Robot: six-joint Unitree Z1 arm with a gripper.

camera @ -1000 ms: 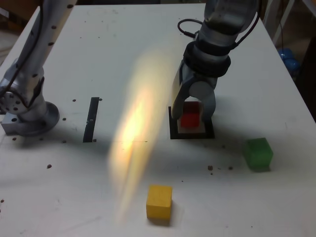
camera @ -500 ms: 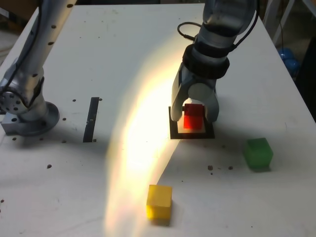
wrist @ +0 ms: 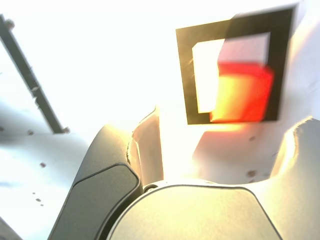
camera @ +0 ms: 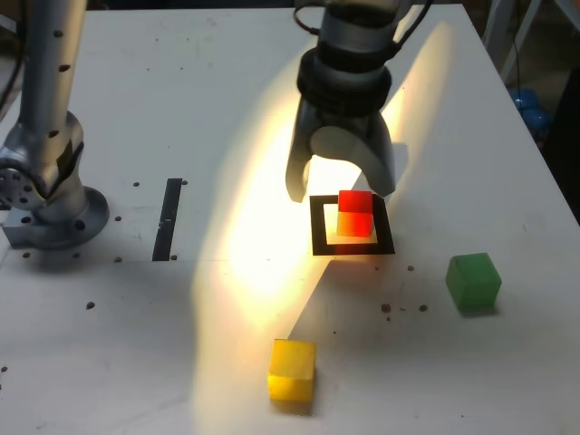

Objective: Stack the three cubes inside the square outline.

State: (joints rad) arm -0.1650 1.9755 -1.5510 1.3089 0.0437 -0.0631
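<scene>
Jaws spread wide and empty, the gripper (camera: 337, 188) hangs above the red cube (camera: 355, 214) — set in the square outline (camera: 317, 227) as base — yellow cube (camera: 292, 370) and green cube (camera: 472, 282) wait apart.

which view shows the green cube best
The exterior view. The green cube sits in full sight on the table, on that view's right, apart from the square outline and the red cube. The wrist view does not show it at all; it takes in the outline, the red cube and the gripper.
</scene>
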